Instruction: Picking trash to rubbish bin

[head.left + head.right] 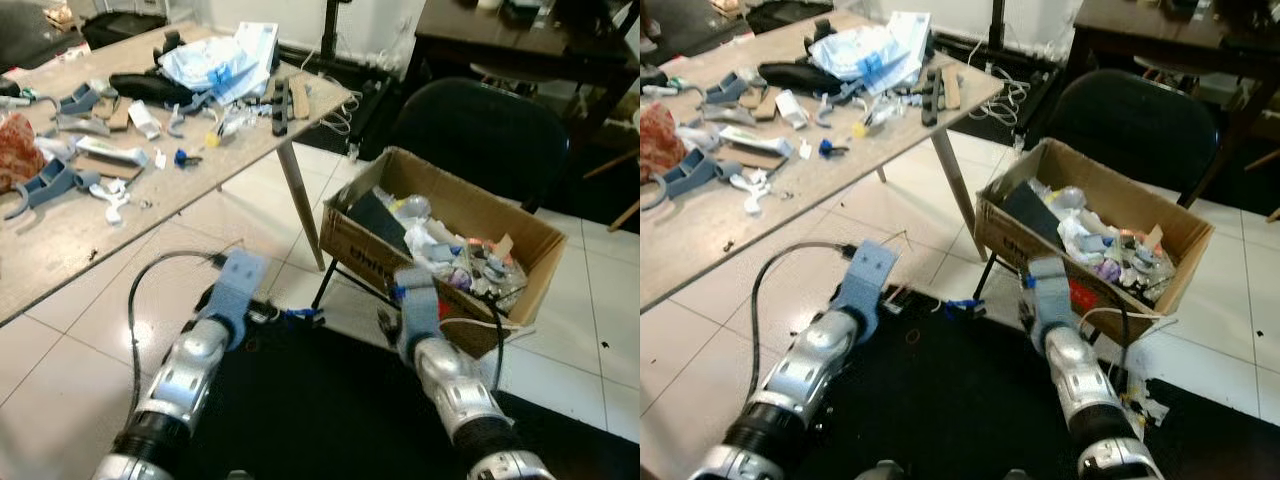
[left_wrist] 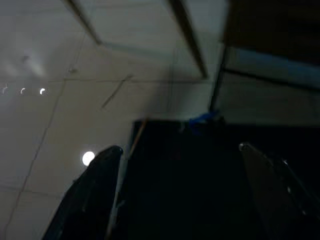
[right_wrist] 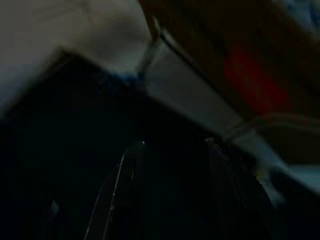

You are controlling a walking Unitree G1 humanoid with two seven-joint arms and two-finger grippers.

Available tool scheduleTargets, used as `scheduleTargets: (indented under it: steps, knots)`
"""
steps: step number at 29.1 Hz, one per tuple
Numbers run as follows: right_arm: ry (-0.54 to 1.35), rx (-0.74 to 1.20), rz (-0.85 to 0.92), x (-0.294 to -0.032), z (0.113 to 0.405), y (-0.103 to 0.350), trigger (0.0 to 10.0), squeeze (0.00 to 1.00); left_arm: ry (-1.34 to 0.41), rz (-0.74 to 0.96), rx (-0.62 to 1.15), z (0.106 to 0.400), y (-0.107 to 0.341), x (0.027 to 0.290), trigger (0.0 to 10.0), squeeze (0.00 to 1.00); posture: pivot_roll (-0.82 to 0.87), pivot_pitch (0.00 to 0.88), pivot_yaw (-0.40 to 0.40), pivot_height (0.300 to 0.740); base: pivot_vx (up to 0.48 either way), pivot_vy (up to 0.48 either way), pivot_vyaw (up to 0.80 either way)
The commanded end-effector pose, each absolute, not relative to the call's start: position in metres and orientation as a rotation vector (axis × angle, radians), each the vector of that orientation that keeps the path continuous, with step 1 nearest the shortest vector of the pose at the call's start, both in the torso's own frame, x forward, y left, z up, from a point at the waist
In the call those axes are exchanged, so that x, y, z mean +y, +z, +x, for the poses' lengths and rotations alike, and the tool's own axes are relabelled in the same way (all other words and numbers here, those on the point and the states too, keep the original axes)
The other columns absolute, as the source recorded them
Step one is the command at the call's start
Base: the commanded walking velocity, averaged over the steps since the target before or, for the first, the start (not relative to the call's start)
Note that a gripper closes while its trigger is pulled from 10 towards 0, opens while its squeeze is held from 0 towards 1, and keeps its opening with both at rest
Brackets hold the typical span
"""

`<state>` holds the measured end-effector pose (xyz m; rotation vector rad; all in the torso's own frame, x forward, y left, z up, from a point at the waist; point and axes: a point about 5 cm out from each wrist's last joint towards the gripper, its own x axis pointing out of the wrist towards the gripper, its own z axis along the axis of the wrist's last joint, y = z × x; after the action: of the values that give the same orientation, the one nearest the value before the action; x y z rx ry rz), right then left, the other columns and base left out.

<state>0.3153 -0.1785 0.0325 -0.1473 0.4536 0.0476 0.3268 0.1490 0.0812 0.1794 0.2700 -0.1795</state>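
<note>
Matt brown cardboard box [image 1: 352, 240], glossy white floor tiles [image 1: 230, 215].

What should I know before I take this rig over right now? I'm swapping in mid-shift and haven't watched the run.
Left gripper: open, empty, low over the black mat.
Right gripper: open, empty, beside the cardboard box.
The box, serving as the bin, rests on a black chair to the right and already holds a pile of trash.
Left: the table carries scattered clutter, with crumpled white and blue plastic at its far end. A small blue scrap lies on the floor near the mat's edge.
Probably go for the blue scrap or the table next.
</note>
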Motion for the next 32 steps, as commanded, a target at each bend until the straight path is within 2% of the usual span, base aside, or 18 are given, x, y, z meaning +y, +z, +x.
scheduleTargets:
  steps: [1, 2, 3, 5, 6, 7, 8, 9, 10, 12, 16, 25, 30, 32]
  knots:
    - [0.007, 0.537, -0.148, -0.185, 0.298, 0.010, 10.0, 0.00, -0.111, 0.086, 0.295, 0.319, 0.062, 0.161, 10.0, 0.00, 0.03, 0.065, 0.005, 0.740, 0.000, 0.000, 0.00]
    - [0.007, 0.537, -0.148, -0.185, 0.298, 0.010, 10.0, 0.00, -0.111, 0.086, 0.295, 0.319, 0.062, 0.161, 10.0, 0.00, 0.03, 0.065, 0.005, 0.740, 0.000, 0.000, 0.00]
    - [-0.020, 0.596, -0.150, -0.189, 0.286, -0.005, 10.0, 0.00, -0.072, 0.064, 0.355, 0.311, 0.044, 0.169, 10.0, 0.00, 0.03, 0.056, 0.000, 0.740, 0.000, 0.000, 0.00]
    - [-0.020, 0.596, -0.150, -0.189, 0.286, -0.005, 10.0, 0.00, -0.072, 0.064, 0.355, 0.311, 0.044, 0.169, 10.0, 0.00, 0.03, 0.056, 0.000, 0.740, 0.000, 0.000, 0.00]
    - [-0.052, 0.656, -0.128, -0.191, 0.274, -0.018, 10.0, 0.00, -0.053, 0.078, 0.440, 0.301, 0.024, 0.174, 10.0, 0.00, 0.03, 0.050, -0.002, 0.740, 0.000, 0.000, 0.00]
    - [-0.052, 0.656, -0.128, -0.191, 0.274, -0.018, 10.0, 0.00, -0.053, 0.078, 0.440, 0.301, 0.024, 0.174, 10.0, 0.00, 0.03, 0.050, -0.002, 0.740, 0.000, 0.000, 0.00]
    - [-0.097, 0.707, -0.085, -0.193, 0.264, -0.028, 10.0, 0.00, -0.084, 0.133, 0.550, 0.287, 0.002, 0.175, 10.0, 0.00, 0.03, 0.041, -0.002, 0.740, 0.000, 0.000, 0.00]
    - [-0.097, 0.707, -0.085, -0.193, 0.264, -0.028, 10.0, 0.00, -0.084, 0.133, 0.550, 0.287, 0.002, 0.175, 10.0, 0.00, 0.03, 0.041, -0.002, 0.740, 0.000, 0.000, 0.00]
    - [-0.131, 0.740, -0.045, -0.194, 0.257, -0.035, 10.0, 0.00, -0.127, 0.173, 0.634, 0.275, -0.014, 0.173, 10.0, 0.00, 0.03, 0.041, -0.002, 0.740, 0.000, 0.000, 0.00]
    - [-0.131, 0.740, -0.045, -0.194, 0.257, -0.035, 10.0, 0.00, -0.127, 0.173, 0.634, 0.275, -0.014, 0.173, 10.0, 0.00, 0.03, 0.041, -0.002, 0.740, 0.000, 0.000, 0.00]
    - [-0.159, 0.787, -0.008, -0.192, 0.248, -0.044, 10.0, 0.00, -0.226, 0.249, 0.743, 0.256, -0.036, 0.161, 10.0, 0.00, 0.03, 0.041, -0.017, 0.740, 0.000, 0.000, 0.00]
    - [-0.163, 0.763, -0.030, -0.197, 0.259, -0.036, 10.0, 0.00, -0.197, 0.224, 0.747, 0.254, -0.041, 0.162, 10.0, 0.00, 0.02, 0.037, -0.007, 0.740, 0.000, 0.000, 0.00]
    - [-0.177, 0.764, -0.035, -0.202, 0.258, -0.036, 10.0, 0.00, -0.183, 0.218, 0.742, 0.256, -0.040, 0.162, 10.0, 0.00, 0.01, 0.051, 0.005, 0.740, 0.000, 0.000, 0.00]
    - [-0.177, 0.810, -0.046, -0.204, 0.249, -0.043, 10.0, 0.00, -0.186, 0.241, 0.759, 0.252, -0.043, 0.159, 10.0, 0.00, 0.00, 0.059, 0.012, 0.740, 0.000, 0.000, 0.00]
